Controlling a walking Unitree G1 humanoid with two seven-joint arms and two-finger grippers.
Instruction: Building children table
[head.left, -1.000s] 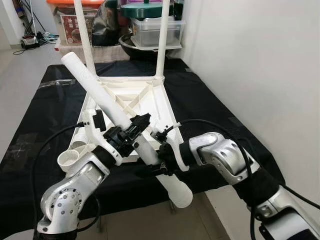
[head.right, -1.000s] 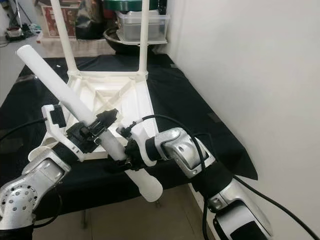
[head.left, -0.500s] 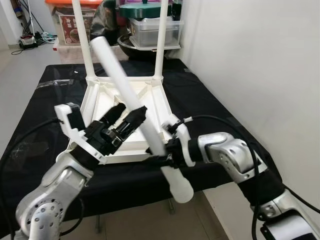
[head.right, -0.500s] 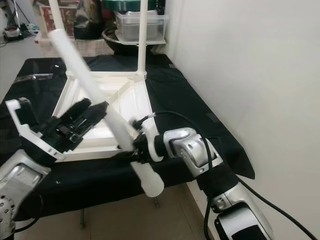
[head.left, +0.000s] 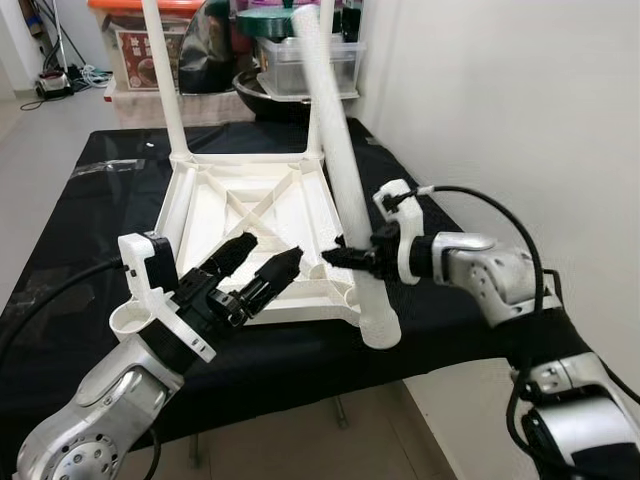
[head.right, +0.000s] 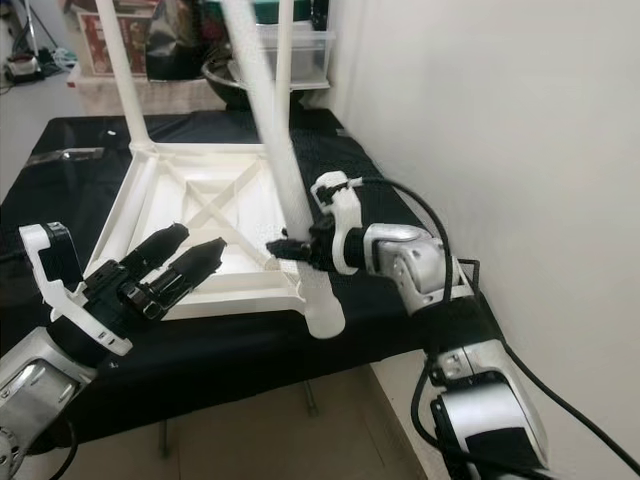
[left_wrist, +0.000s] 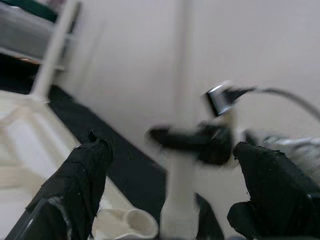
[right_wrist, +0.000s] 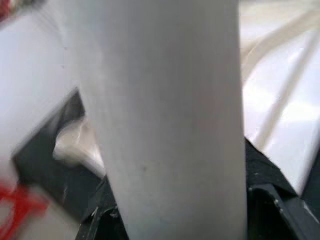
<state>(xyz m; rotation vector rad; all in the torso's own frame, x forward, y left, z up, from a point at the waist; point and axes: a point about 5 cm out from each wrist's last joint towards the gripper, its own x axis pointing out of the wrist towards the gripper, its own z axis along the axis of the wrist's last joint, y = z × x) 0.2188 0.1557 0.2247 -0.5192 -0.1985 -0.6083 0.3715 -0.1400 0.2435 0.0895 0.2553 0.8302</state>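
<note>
two legs already stand in the far corners of the upturned table top (head.left: 250, 215) on the black cloth; right gripper (head.left: 345, 256) clamps a third leg (head.left: 340, 170) near-upright beside the near right socket, seemingly for seating, while left gripper (head.left: 262, 268) hovers spread, empty

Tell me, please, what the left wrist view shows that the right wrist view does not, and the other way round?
The left wrist view looks between its own open black fingers at the right gripper clamped on the white table leg, with the wall behind and an empty socket below. The right wrist view gives a blurred close-up of the leg's surface and the ribbed tabletop underside. Both show the leg and black cloth.
</note>
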